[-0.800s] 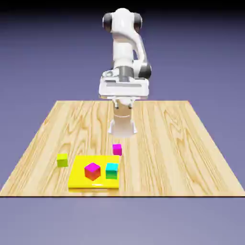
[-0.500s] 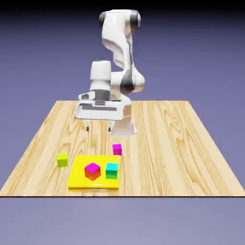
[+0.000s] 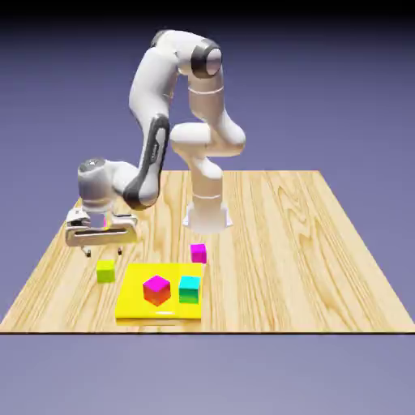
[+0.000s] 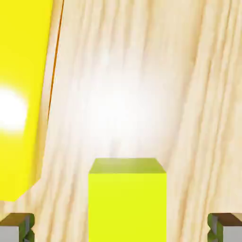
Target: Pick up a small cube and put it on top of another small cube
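The small lime yellow-green cube [image 3: 105,271] rests on the wood near the exterior view's left edge of the table. My gripper [image 3: 104,250] hovers just above it, open, its fingertips [image 3: 87,251] spread wider than the cube. In the hand view the lime cube [image 4: 127,201] fills the lower middle, and the two grey fingertips [image 4: 16,228] sit at the bottom corners, well apart from it. The small magenta-pink cube [image 3: 198,254] stands on the table behind the yellow slab, toward the exterior view's right of the gripper.
A flat yellow slab [image 3: 136,304] lies next to the lime cube and carries a larger magenta cube with orange-red sides [image 3: 156,290] and a cyan-and-green cube [image 3: 190,288]. The slab's edge [image 4: 21,94] fills the hand view's left side.
The arm has swung from the table's middle toward the exterior view's left and come down. The gripper now hangs just over the lime cube. The cubes have not moved.
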Tool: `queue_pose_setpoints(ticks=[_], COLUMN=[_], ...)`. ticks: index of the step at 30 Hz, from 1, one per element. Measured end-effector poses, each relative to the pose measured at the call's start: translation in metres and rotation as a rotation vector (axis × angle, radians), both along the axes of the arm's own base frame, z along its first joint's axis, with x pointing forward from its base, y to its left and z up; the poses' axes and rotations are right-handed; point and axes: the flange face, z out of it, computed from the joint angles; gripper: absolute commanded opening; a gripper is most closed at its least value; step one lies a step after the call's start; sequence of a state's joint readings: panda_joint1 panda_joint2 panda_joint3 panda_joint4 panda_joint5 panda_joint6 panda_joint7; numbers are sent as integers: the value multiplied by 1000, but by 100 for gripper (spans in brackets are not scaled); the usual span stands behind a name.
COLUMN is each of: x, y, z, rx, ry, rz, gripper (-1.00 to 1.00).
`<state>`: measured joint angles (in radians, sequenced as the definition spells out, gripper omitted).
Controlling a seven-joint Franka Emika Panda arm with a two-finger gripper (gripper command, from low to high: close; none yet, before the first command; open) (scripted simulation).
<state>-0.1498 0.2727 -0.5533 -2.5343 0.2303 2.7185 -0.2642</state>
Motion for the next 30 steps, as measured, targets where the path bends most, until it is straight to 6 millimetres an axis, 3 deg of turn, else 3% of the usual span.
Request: queue_pose_setpoints(ticks=[5,6,8,14,15,17,21,25,26,27,28,30], x=[-3,-4,-4,0,10,55,122,155,156,156,156,153], y=[0,0,1,0,10,55,161,281,304,314,307,263], z=[-54,-60,-60,4,13,29,69,118,118,118,118,118], rx=[1,3,4,2,10,32,41,5,4,4,4,4], ry=[0,0,0,0,-2,-8,-8,2,2,2,2,2], rz=[0,-1,-1,-1,40,223,593,961,1009,1029,1014,923], gripper=[0,-100,-100,-100,-100,-100,-100,-100,-100,-100,-100,-100])
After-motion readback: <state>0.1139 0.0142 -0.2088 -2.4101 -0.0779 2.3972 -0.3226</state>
